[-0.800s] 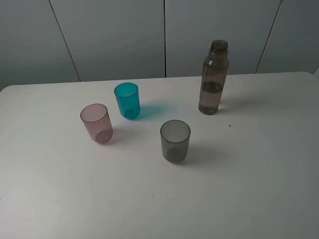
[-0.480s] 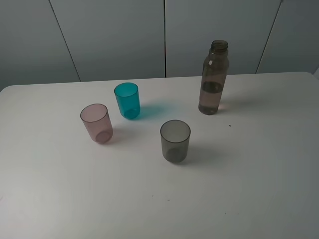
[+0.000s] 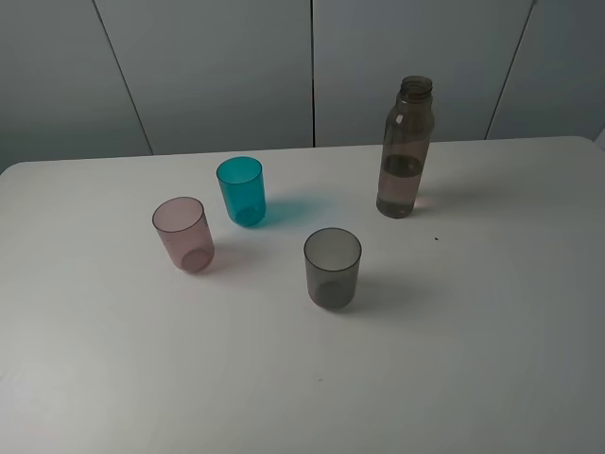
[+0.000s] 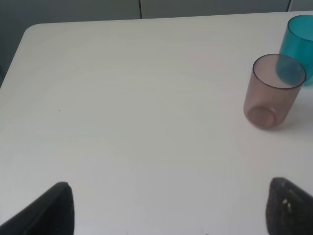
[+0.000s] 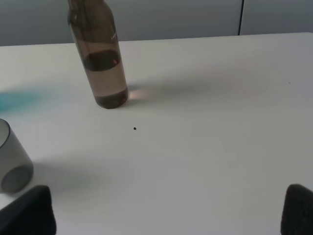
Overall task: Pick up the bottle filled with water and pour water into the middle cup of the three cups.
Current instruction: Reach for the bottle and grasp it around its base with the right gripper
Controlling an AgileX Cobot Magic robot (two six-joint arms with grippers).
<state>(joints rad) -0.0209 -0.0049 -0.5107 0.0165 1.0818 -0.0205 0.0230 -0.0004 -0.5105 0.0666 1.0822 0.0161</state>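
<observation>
The smoky brown-grey bottle (image 3: pixel 405 151) stands upright and uncapped at the back right of the white table, partly filled with water. The three cups stand left of it: the teal-blue middle cup (image 3: pixel 242 189), the pale pink cup (image 3: pixel 183 234) and the smoky grey cup (image 3: pixel 332 268). Neither gripper shows in the exterior view. In the left wrist view my left gripper (image 4: pixel 171 215) is open and empty, short of the pink cup (image 4: pixel 271 93) and the teal cup (image 4: pixel 297 46). In the right wrist view my right gripper (image 5: pixel 164 215) is open and empty, well short of the bottle (image 5: pixel 102 63); the grey cup (image 5: pixel 10 161) is at the picture's edge.
The white table (image 3: pixel 473 331) has a rounded back left corner and a grey panelled wall (image 3: pixel 208 66) behind it. A small dark speck (image 3: pixel 436 237) lies on the table near the bottle.
</observation>
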